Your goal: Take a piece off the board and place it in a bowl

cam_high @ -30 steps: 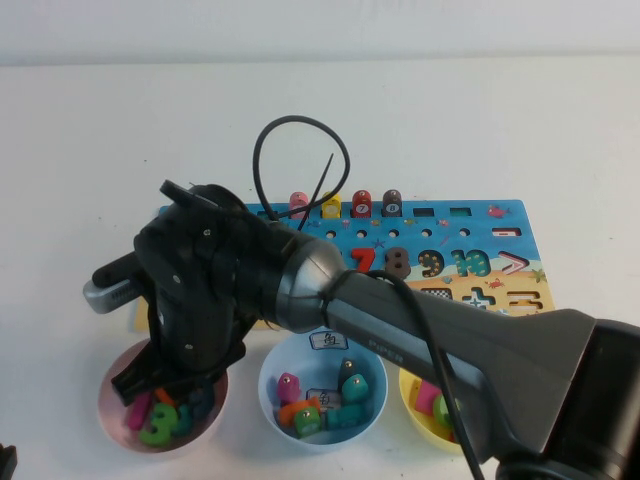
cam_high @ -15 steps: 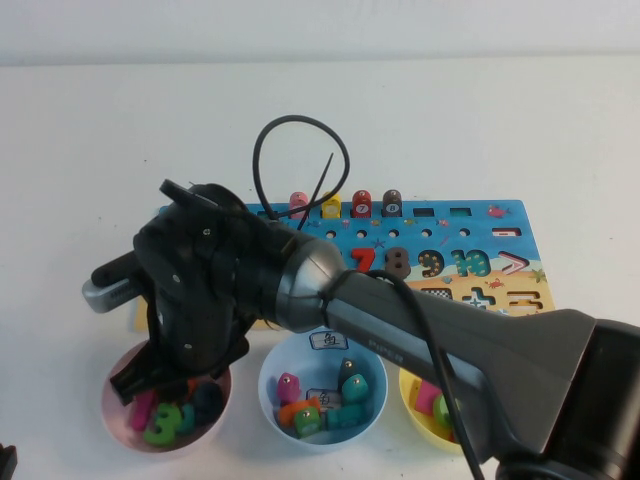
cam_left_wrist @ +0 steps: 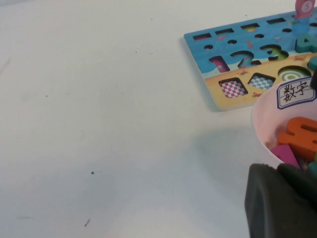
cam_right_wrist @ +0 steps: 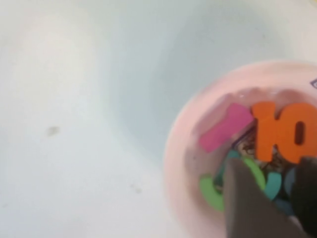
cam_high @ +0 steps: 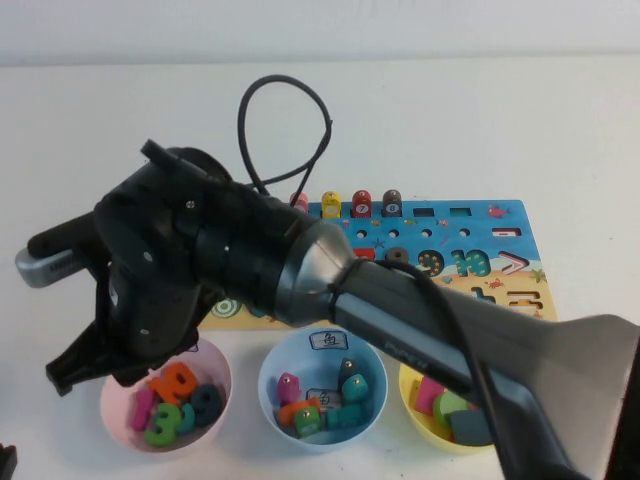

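The slate-grey 9 lies in the pink bowl among other pieces. In the right wrist view it shows as a blue-grey patch. The bowl shows there too. In the left wrist view the bowl carries its white label. My right gripper hangs open and empty above the bowl. In the high view its wrist hides most of the fingers. The board lies behind the bowls and shows in the left wrist view. My left gripper is shut, low beside the pink bowl.
A light blue bowl and a yellow bowl, both holding pieces, stand right of the pink one. An orange 10, a green piece and a magenta piece share the pink bowl. A black cable loop arches over the board.
The slate-grey 9 already lay in the pink bowl. My right arm has since risen and swung left, uncovering the bowl.
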`<state>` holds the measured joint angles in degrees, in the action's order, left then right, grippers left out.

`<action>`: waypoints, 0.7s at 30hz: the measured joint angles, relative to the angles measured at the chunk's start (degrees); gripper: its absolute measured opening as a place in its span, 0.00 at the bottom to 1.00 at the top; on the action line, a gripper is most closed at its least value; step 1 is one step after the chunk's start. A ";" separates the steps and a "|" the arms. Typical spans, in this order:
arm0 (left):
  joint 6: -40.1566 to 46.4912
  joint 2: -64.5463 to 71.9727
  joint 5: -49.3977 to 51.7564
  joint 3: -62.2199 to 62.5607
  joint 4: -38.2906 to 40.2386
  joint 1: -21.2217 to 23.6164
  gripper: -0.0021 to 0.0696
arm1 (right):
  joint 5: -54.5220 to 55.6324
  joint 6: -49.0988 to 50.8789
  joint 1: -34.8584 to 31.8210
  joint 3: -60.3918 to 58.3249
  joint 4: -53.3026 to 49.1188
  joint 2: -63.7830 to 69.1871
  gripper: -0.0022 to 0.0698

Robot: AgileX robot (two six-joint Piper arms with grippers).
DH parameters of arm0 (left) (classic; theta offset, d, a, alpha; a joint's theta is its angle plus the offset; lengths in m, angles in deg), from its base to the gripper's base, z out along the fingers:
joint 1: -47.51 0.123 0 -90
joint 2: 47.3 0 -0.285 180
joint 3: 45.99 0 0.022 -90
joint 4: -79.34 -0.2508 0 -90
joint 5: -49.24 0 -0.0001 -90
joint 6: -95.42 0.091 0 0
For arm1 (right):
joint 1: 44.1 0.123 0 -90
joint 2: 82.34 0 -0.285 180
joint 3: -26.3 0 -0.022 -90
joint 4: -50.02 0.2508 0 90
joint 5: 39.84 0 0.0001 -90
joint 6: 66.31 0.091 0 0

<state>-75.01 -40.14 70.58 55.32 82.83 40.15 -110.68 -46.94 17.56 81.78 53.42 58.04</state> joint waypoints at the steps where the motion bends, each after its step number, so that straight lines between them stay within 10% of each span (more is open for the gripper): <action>1: 0.00 0.00 0.00 0.00 0.00 0.00 0.03 | 0.00 0.00 0.16 -0.45 0.00 -1.11 0.26; 7: 0.00 0.00 0.00 0.00 0.00 0.00 0.03 | 0.00 -1.19 0.78 -12.07 -0.96 -10.69 0.09; 21: 0.00 0.00 0.00 0.00 0.00 0.00 0.03 | 2.76 -1.11 0.78 -55.22 -4.56 -43.38 0.07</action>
<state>-75.01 -40.14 70.58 55.32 82.83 40.15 -107.92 -48.05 18.34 26.56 48.86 14.66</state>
